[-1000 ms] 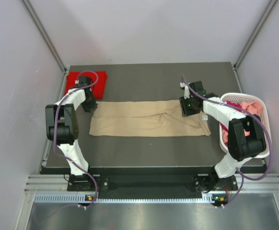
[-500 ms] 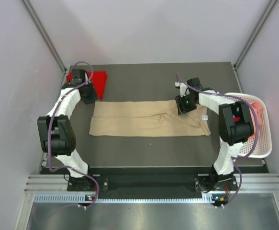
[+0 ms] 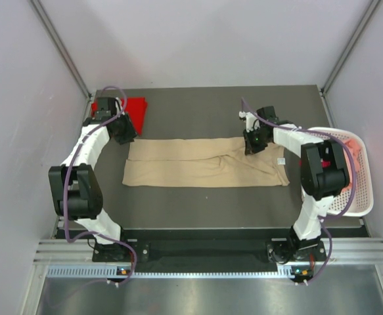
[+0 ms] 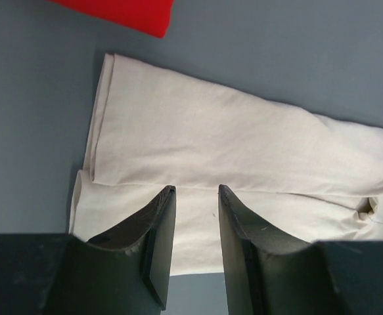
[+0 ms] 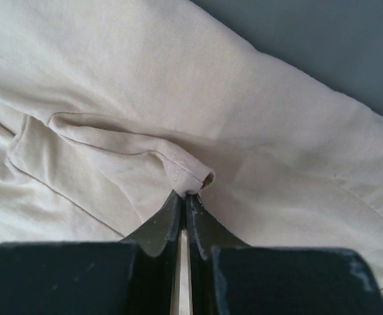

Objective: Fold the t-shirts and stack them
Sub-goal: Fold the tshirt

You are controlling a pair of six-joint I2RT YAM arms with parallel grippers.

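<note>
Tan t-shirt (image 3: 198, 167) lies spread flat as a long band across the middle of the dark table (image 3: 198, 118) in the overhead view, its left end folded into layers and a sleeve fold creased near its right end. My left gripper (image 4: 196, 190) hangs over that left end, at the upper left corner of the cloth, with its two fingers a narrow gap apart and nothing between them; through the gap in the wrist view I see the pale fabric and the stepped edge of the fold. My right gripper (image 5: 184, 195) sits at the upper edge of the shirt toward the right of the overhead frame, its fingers pressed together on a small raised loop of sleeve hem that puckers up at their tips. A red t-shirt (image 3: 135, 108) lies folded at the upper left of the table, just beyond the tan one and apart from it. At the right edge stands a white basket (image 3: 368, 190) with pink cloth (image 3: 354, 147) inside. A small white tag (image 3: 280, 159) shows on the shirt's right end, too small to read.
</note>
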